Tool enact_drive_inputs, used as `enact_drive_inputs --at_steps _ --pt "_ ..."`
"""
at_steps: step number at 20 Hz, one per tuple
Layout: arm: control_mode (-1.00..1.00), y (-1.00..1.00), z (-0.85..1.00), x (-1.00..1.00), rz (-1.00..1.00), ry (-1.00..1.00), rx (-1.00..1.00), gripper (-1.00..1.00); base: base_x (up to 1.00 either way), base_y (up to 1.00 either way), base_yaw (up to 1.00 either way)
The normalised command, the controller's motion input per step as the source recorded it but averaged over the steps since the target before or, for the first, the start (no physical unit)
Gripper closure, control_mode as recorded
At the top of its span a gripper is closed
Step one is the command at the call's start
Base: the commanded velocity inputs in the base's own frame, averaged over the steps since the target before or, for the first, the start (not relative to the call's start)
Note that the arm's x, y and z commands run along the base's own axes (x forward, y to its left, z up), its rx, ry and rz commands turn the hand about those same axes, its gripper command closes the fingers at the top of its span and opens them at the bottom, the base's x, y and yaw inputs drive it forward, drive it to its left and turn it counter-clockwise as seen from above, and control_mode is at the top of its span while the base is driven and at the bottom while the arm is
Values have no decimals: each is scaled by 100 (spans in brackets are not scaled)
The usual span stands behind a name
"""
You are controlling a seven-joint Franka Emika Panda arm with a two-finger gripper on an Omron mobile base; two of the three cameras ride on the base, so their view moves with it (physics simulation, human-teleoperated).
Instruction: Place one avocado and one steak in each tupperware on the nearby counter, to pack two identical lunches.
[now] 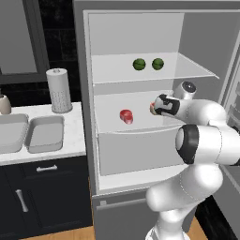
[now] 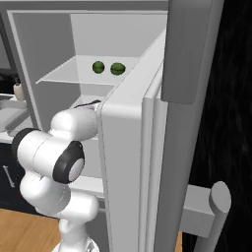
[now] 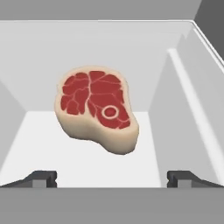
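Gripper (image 3: 112, 178) stands fully spread, empty, short of the steak (image 3: 97, 109) on the fridge shelf (image 3: 83, 151); recommend advancing centred, straddling the meat squarely before closing.

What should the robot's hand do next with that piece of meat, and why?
Probably ease forward until the steak sits between the fingertips, then close. The tool is wide open with nothing in it, and the steak lies just ahead on the fridge shelf, centred between the tips.
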Motion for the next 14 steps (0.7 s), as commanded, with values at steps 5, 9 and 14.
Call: enact_drive_inputs --at_steps 5,9,14 --pt "-100 0 -22 37 0 1 0 -100 0 0 0" --pt "-100 -6 -20 39 0 0 0 -100 0 0 0" --pt "-100 -16 -21 33 0 0 0 -100 0 0 0"
